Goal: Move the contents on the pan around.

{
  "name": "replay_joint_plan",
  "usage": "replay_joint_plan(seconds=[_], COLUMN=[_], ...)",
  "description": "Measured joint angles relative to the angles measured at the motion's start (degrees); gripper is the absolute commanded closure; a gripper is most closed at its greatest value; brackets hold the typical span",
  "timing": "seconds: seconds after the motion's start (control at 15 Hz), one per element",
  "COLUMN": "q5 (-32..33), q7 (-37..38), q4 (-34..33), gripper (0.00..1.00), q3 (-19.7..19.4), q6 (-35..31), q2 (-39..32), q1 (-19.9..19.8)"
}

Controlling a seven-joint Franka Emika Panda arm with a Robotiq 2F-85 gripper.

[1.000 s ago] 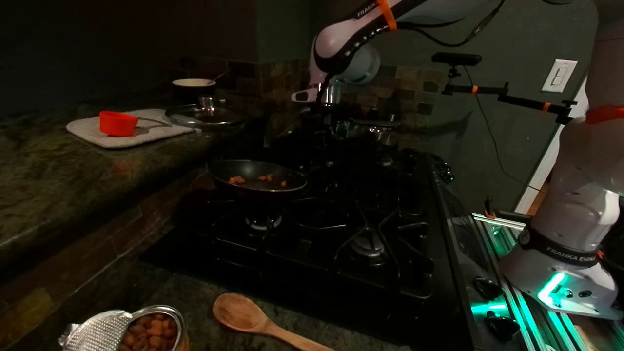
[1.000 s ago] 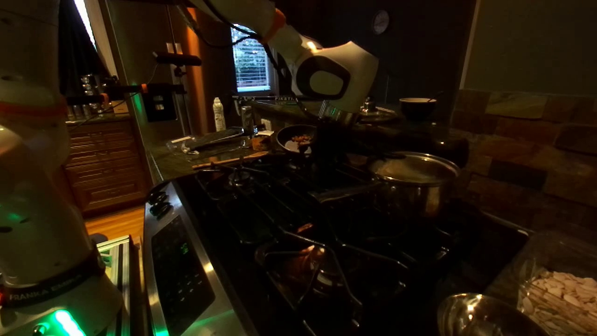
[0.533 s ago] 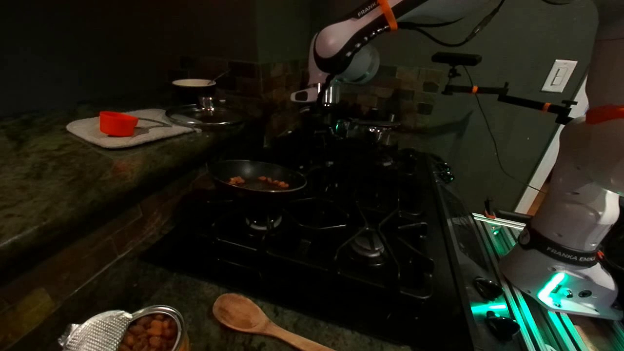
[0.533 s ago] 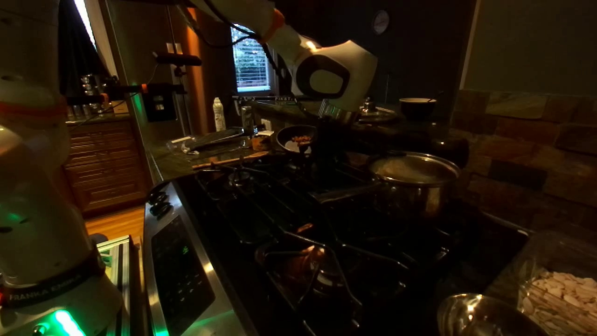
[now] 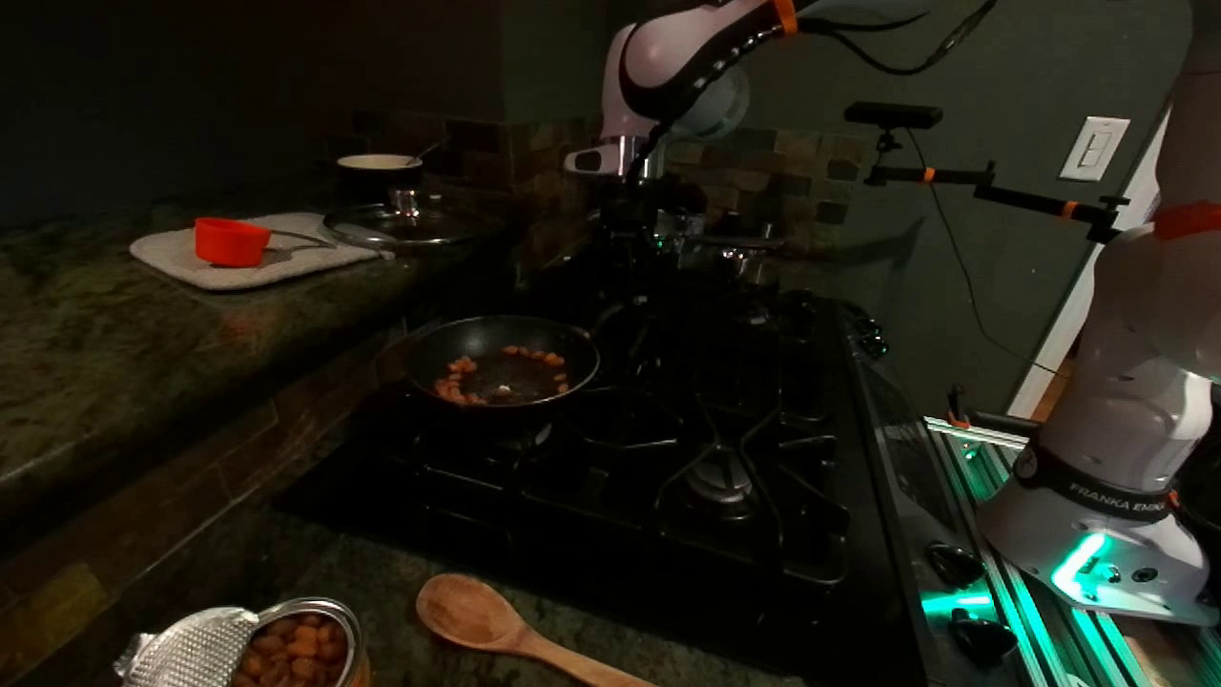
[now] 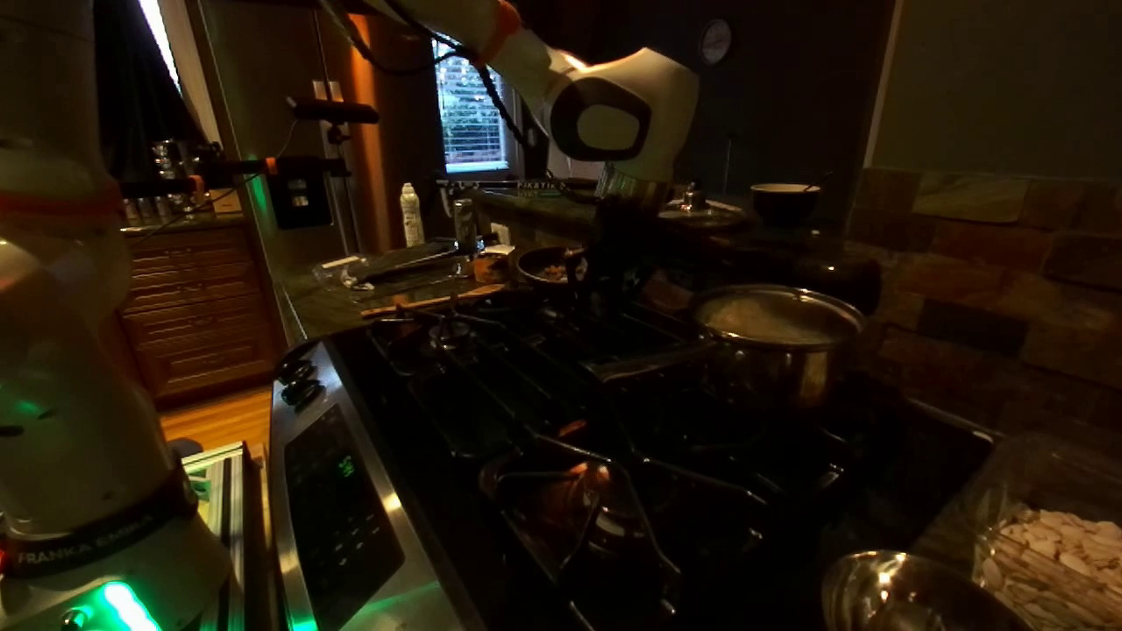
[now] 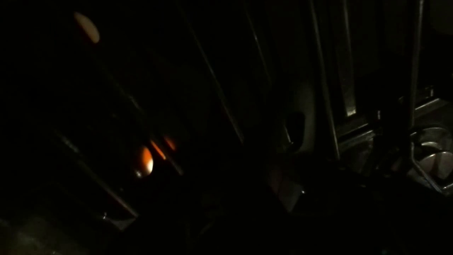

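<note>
A dark frying pan (image 5: 477, 334) is over the burner at the counter side, tilted with its inside toward the camera; it also shows in an exterior view (image 6: 529, 263). Small orange-brown pieces (image 5: 539, 356) lie in a rough ring inside it, several by the near rim. My gripper (image 5: 625, 272) is at the pan's handle, behind and right of the pan, and appears shut on it, as pan and arm move together. The fingers are very dark. In the wrist view, a grey handle end with a hole (image 7: 308, 120) shows above the dark jaws.
A steel pot (image 6: 780, 359) stands on the stove beside the gripper. A wooden spoon (image 5: 472, 615) and an open can (image 5: 303, 654) lie at the front. A red cup (image 5: 231, 242) and a glass lid (image 5: 405, 229) are on the raised counter. A metal bowl (image 6: 912, 605) stands near.
The wrist has risen a little. The pan's rim near the camera has dipped, showing more of its inside. More pieces show, some now along the near rim.
</note>
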State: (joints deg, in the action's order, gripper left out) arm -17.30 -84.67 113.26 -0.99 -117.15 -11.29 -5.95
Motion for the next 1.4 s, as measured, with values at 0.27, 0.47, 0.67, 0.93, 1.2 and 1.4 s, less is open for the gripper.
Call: replay_joint_plan(seconds=[0.27,0.47,0.67,0.93,1.2,1.4], q5=[2.7,3.3,4.1,5.0,5.3,5.3], q7=[0.2,0.2,0.2,0.2,0.2,0.3], q4=[0.2,1.0,1.7,2.8,3.2,3.2], gripper=[0.89,0.89,0.89,0.89,0.25,0.03], q3=[0.4,0.6,0.6,0.6,0.6,0.7], q6=[-0.4,-0.5,-0.5,-0.5,-0.5,-0.5], q2=[3.9,5.3,5.7,5.4,5.0,5.7], q1=[0.7,1.0,1.1,1.1,1.1,1.4])
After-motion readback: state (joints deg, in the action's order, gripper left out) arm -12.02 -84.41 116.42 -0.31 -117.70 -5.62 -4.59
